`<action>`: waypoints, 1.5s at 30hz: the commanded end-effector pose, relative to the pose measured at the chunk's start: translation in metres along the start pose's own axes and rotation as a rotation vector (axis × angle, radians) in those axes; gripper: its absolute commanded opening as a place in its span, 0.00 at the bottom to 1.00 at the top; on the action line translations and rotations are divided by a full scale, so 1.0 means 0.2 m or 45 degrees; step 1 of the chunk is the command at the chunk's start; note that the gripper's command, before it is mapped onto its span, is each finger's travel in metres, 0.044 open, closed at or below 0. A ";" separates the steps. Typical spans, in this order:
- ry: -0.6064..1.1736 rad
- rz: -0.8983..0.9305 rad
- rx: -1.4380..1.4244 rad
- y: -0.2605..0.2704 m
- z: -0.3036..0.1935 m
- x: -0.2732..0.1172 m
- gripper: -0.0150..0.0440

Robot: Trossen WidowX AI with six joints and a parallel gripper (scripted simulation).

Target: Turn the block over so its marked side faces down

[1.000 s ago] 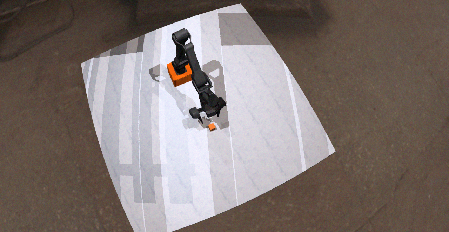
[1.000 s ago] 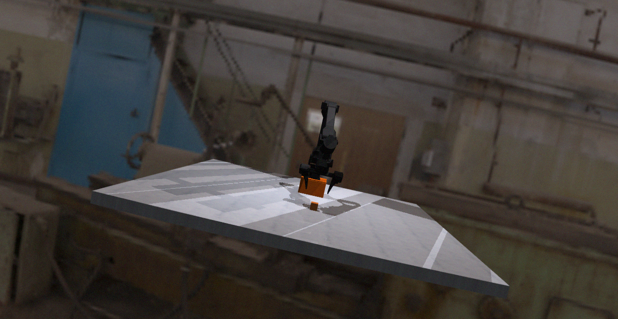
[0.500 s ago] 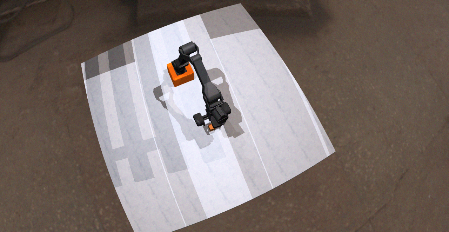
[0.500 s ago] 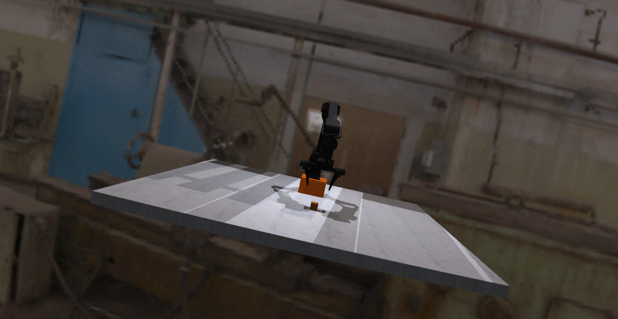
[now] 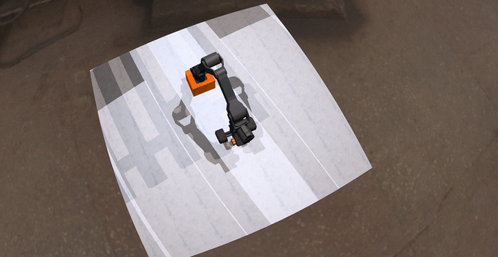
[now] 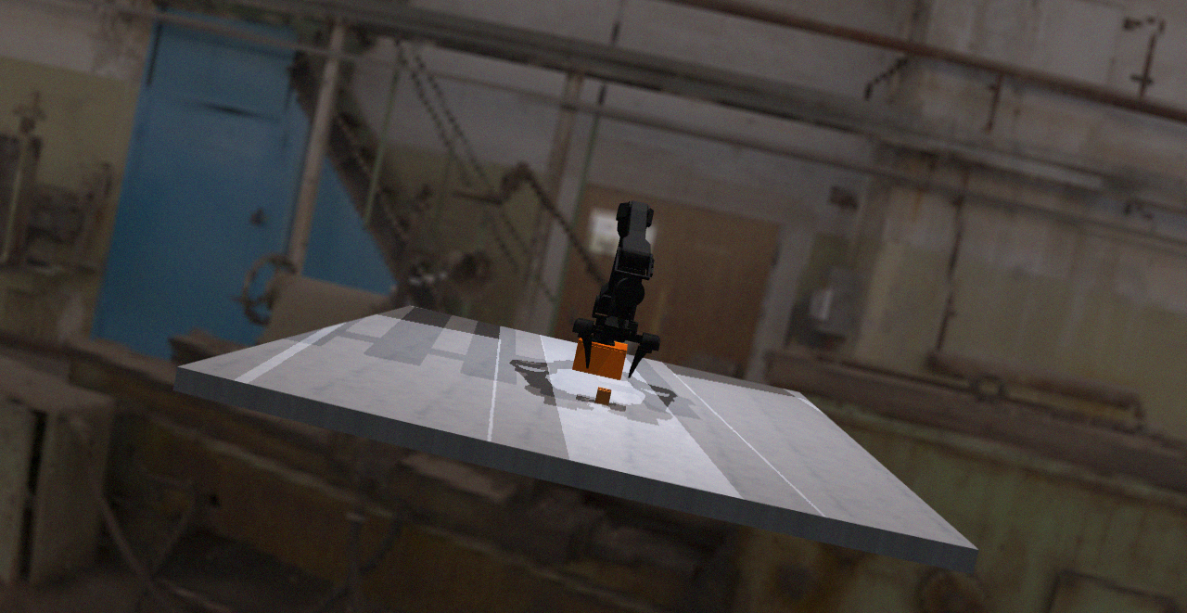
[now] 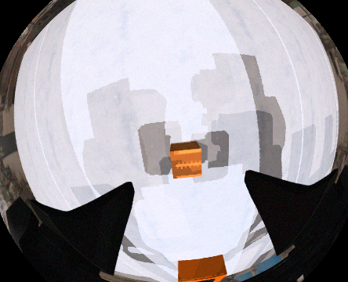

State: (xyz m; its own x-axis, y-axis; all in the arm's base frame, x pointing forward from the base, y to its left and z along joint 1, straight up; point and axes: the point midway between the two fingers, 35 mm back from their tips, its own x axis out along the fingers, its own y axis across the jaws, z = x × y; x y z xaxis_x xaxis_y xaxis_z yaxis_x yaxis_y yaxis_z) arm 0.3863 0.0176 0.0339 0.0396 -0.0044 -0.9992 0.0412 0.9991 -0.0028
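The small orange block (image 5: 233, 141) (image 6: 603, 396) (image 7: 186, 162) rests on the table (image 5: 295, 186) (image 6: 414, 410) (image 7: 162, 39). In the wrist view it shows one large face with uneven light and shadow, and a darker narrow face at its upper edge. I can make out no clear marking on the faces that show; the other sides are hidden. My gripper (image 6: 609, 373) (image 7: 190, 183) is open and empty. It hangs above the block, pointing down, with the fingertips well apart and clear of it. In the top view the gripper body partly covers the block and hides the fingertips.
The larger orange box (image 5: 203, 87) (image 6: 599, 360) (image 7: 201, 268) under the arm's base stands behind the block. Shadows of the arm and gripper fall on the table around the block. The table's edges lie well away from the block.
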 end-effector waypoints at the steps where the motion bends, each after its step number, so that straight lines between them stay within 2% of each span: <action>1: 0.007 0.005 -0.006 0.00 0.00 0.05 1.00; 4: 0.007 0.005 -0.006 0.00 0.00 0.11 1.00; 31: 0.007 0.005 -0.006 0.00 -0.01 0.28 1.00; 43: 0.007 0.005 -0.006 0.00 -0.01 0.28 0.47; 45: 0.007 0.005 -0.006 0.00 -0.01 0.28 0.44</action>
State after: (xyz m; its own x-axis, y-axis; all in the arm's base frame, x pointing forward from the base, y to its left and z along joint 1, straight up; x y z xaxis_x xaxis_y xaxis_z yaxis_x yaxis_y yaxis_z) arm 0.3873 0.0176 -0.0203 0.0351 -0.0043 -0.9994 0.0412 0.9991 -0.0029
